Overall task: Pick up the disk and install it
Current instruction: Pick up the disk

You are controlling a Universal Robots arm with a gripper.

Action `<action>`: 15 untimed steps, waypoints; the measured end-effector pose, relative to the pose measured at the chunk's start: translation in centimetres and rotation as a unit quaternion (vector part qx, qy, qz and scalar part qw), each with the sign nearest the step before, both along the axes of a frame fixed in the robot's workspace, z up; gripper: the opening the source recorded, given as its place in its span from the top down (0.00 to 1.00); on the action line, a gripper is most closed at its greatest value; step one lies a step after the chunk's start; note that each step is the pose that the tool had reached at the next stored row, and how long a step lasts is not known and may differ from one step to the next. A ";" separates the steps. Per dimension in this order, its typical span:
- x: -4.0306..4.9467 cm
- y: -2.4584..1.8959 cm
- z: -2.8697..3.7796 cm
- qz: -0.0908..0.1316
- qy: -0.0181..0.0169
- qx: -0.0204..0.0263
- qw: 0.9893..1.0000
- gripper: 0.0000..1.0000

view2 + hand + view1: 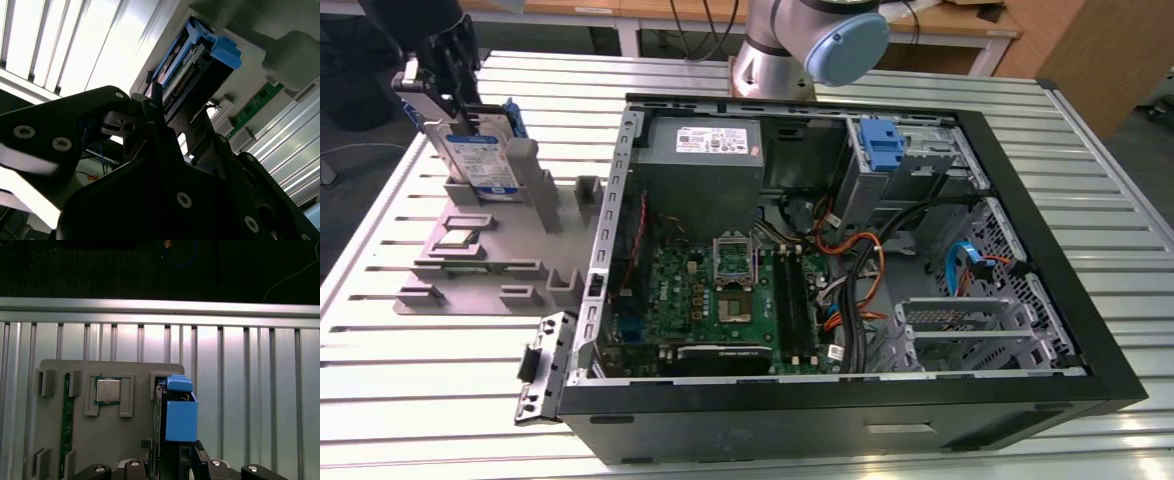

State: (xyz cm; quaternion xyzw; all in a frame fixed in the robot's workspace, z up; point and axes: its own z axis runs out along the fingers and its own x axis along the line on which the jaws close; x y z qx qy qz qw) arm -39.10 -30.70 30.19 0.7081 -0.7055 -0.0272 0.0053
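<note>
The disk [478, 160] stands on edge in a slot at the back of the grey holder block [480, 262], on the exterior view's left. Its white-and-blue label faces the camera. My gripper [444, 95] comes down on its top edge, and the black fingers look shut on the disk. In the first wrist view the disk [179, 415] is edge-on with its blue rail toward me, and my gripper [171, 451] has a finger against each flat side. The second wrist view has the blue rail and connector end of the disk [200, 65] beyond my gripper [167, 107].
The open computer case [1067, 300] lies on the slatted metal table [440, 420], on the exterior view's right. Its drive bay has a blue latch piece [886, 150] at the back. The holder block [100, 445] also carries a processor chip [107, 390] and a memory stick [65, 425].
</note>
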 end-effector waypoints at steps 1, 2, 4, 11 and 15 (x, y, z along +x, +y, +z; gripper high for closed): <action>0.00 0.00 0.00 0.000 0.000 0.000 1.000 0.55; 0.00 0.00 -0.01 0.000 0.000 0.000 1.000 0.55; 0.00 0.00 -0.01 0.000 0.000 0.000 1.000 0.55; 0.00 0.00 -0.03 0.000 0.000 0.000 1.000 0.65; 0.00 0.00 -0.04 0.000 0.000 0.000 1.000 0.65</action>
